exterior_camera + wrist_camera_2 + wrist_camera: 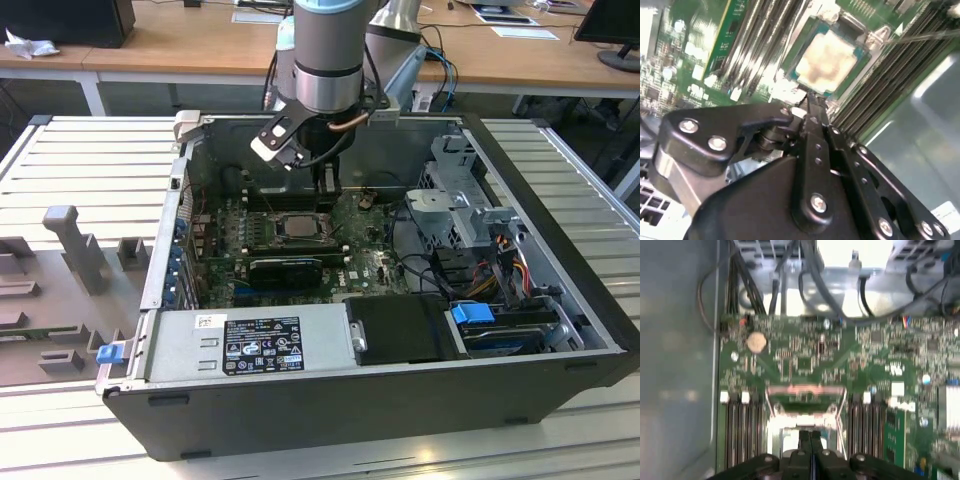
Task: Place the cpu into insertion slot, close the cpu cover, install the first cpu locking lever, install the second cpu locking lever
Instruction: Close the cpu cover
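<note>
The cpu (297, 226) lies flat in the socket (268, 228) with its dull metal top facing up. It is square, so no side reads as the long one, and its edges run in line with the memory slots (757, 35) on either side. In the second wrist view a rim of green shows around the metal top (827, 55). In the first wrist view the cover (805, 392) looks tilted up from the socket's far edge, though I cannot tell how far. A thin wire lever (932, 34) runs out from one socket corner.

The gripper (324, 193) hangs inside the case (560, 250), just beside the socket on the side away from the exterior camera. In both wrist views its fingers (810, 440) are pressed together, and nothing shows between them. The tips (809, 102) sit just off the cpu's edge, and I cannot tell whether they touch anything.

The case lies open on the ribbed bench (90, 160) and holds:
- the green board (365, 250)
- a power supply (250, 345) along the near wall
- a drive cage (455, 195) with a blue latch (473, 313) on the exterior view's right
- dark cables (805, 275) past the board
- a coin cell (756, 341) on the board

A grey fixture (75, 245) stands on the bench, right beside the case, on the exterior view's left
</note>
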### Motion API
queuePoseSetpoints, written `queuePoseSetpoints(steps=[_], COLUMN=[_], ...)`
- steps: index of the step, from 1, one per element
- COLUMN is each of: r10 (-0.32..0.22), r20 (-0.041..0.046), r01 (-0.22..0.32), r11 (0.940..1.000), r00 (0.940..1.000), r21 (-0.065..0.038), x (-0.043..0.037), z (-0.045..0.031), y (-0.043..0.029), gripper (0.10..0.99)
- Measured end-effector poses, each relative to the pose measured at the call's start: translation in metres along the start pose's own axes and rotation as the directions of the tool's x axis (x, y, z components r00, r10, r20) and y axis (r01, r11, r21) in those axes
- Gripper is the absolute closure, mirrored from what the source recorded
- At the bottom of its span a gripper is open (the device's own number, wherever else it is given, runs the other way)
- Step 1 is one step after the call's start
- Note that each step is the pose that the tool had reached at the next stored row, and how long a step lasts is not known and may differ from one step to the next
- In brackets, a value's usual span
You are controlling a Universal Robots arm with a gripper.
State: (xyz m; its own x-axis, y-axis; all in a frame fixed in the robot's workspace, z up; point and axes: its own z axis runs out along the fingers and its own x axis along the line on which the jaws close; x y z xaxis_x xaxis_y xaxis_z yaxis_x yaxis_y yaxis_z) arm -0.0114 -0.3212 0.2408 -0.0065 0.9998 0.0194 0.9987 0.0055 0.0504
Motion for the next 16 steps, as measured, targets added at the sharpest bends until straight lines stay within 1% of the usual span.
queuePoseSetpoints(steps=[2, 5, 7, 8, 9, 11, 12, 13, 14, 15, 16], r10=[0.000, 0.000, 0.000, 0.000, 0.000, 0.000, 0.000, 0.000, 0.000, 0.000, 0.000], r20=[0.0000, 0.0000, 0.0001, -0.0002, 0.0000, 0.0000, -0.0002, 0.0003, -0.0001, 0.0000, 0.0000], r01=[0.000, 0.000, 0.000, 0.000, 0.000, 0.000, 0.000, 0.000, 0.000, 0.000, 0.000], r11=[1.0000, 1.0000, 1.0000, 1.0000, 1.0000, 1.0000, 1.0000, 1.0000, 1.0000, 1.0000, 1.0000], r00=[1.0000, 1.0000, 1.0000, 1.0000, 1.0000, 1.0000, 1.0000, 1.0000, 1.0000, 1.0000, 1.0000], r21=[0.000, 0.000, 0.000, 0.000, 0.000, 0.000, 0.000, 0.000, 0.000, 0.000, 0.000], x=[0.0002, 0.0004, 0.0005, 0.0005, 0.0005, 0.0006, 0.0007, 0.0008, 0.0009, 0.0008, 0.0008], z=[-0.0024, -0.0100, -0.0127, -0.0128, -0.0132, -0.0210, -0.0242, -0.0309, -0.0324, -0.0320, -0.0316], y=[0.0010, 0.0014, 0.0017, 0.0023, 0.0044, 0.0053, 0.0097, 0.0144, 0.0175, 0.0265, 0.0340], gripper=[0.980, 0.980, 0.980, 0.980, 0.980, 0.980, 0.980, 0.980, 0.980, 0.980, 0.980])
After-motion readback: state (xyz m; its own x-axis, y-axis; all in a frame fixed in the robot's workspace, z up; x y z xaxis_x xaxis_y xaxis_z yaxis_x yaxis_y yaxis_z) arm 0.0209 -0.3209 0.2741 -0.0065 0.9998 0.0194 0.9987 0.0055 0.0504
